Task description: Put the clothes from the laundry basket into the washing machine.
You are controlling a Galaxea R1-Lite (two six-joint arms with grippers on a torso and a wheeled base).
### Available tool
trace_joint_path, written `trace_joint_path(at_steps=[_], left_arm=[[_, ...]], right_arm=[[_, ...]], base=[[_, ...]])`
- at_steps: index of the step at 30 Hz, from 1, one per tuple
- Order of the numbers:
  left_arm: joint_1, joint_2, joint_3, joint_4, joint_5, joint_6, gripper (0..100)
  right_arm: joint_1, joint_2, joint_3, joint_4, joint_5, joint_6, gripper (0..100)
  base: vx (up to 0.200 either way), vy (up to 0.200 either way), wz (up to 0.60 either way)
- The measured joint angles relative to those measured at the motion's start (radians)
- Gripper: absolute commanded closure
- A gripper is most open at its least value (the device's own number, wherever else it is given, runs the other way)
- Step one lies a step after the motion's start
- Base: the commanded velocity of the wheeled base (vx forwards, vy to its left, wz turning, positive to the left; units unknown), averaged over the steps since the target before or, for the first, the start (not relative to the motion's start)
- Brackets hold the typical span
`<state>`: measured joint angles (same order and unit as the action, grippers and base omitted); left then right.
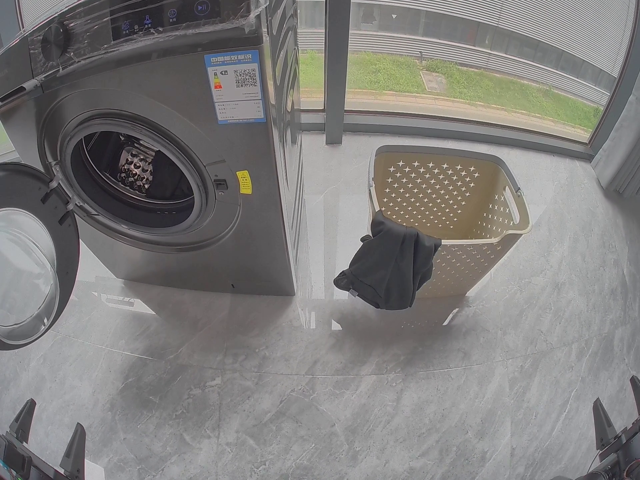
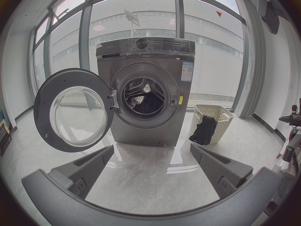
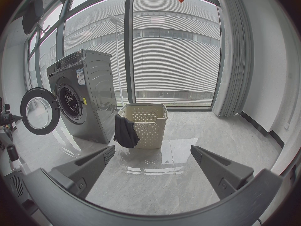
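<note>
Ahead of jaws, garment (image 1: 390,261): is hanging limp over basket (image 1: 480,239); likely soft, light; pinch the fold.
Left gripper (image 2: 151,148), right gripper (image 3: 152,148): standing spread.

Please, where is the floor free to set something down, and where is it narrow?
Free: the wide floor before the washing machine and the laundry basket; also right of the basket. Narrow: the strip between machine and basket, where the dark garment hangs over the rim; the open door blocks the machine's left.

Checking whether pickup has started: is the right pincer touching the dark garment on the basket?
Apart. The head view shows bare floor between the right pincer and the garment draped over the basket rim.
</note>
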<state>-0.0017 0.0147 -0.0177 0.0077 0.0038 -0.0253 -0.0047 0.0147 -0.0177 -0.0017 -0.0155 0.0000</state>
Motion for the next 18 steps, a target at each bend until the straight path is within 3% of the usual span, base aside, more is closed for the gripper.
trace_joint_path(at_steps=[5, 11, 18], left_arm=[[0.0, 0.0, 0.0, 0.0, 0.0, 0.0, 0], [0.0, 0.0, 0.0, 0.0, 0.0, 0.0, 0], [0.0, 0.001, 0.0, -0.001, 0.0, 0.002, 0]], right_arm=[[0.0, 0.0, 0.0, 0.0, 0.0, 0.0, 0], [0.0, 0.0, 0.0, 0.0, 0.0, 0.0, 0], [-0.001, 0.001, 0.0, 0.001, 0.0, -0.001, 0]], base=[[0.2, 0.0, 0.0], [0.0, 0.0, 0.0], [0.0, -0.2, 0.0]])
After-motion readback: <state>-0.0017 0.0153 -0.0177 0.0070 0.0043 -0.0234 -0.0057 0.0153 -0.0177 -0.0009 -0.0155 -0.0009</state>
